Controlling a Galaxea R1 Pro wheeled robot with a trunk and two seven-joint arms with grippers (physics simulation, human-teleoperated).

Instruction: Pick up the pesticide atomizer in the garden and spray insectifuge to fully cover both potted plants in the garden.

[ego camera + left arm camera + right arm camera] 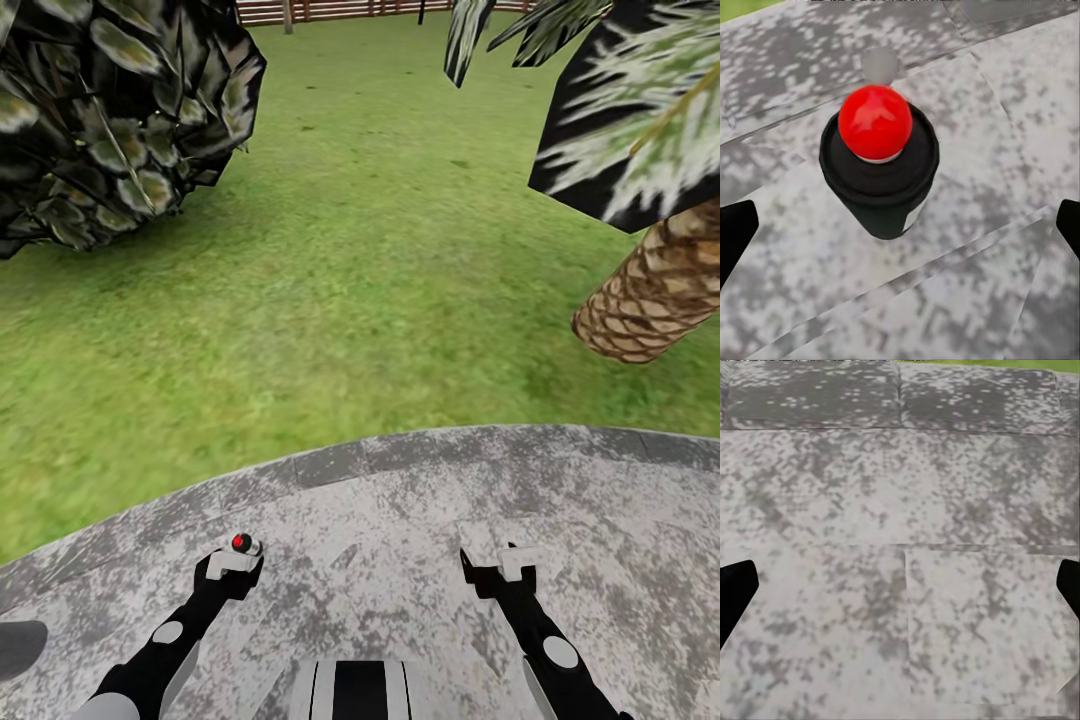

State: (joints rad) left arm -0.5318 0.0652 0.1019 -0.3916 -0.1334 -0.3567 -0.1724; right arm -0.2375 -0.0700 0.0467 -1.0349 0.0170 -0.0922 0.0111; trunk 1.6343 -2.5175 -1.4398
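The pesticide atomizer (879,161) is a small black bottle with a round red top, standing upright on the round grey paved patch (380,520) of the garden. In the head view its red top (241,542) shows right at my left gripper (238,556). That gripper is open. Its dark fingertips (735,229) sit wide apart on either side of the bottle without touching it. My right gripper (502,553) hovers open over bare paving with nothing between its fingers. The potted plants are out of view.
Green lawn (360,260) stretches beyond the paving's curved edge. A large dark broad-leaved shrub (110,110) stands at the far left, a palm trunk (655,295) with fronds at the right, and a brown slatted fence (330,10) at the back.
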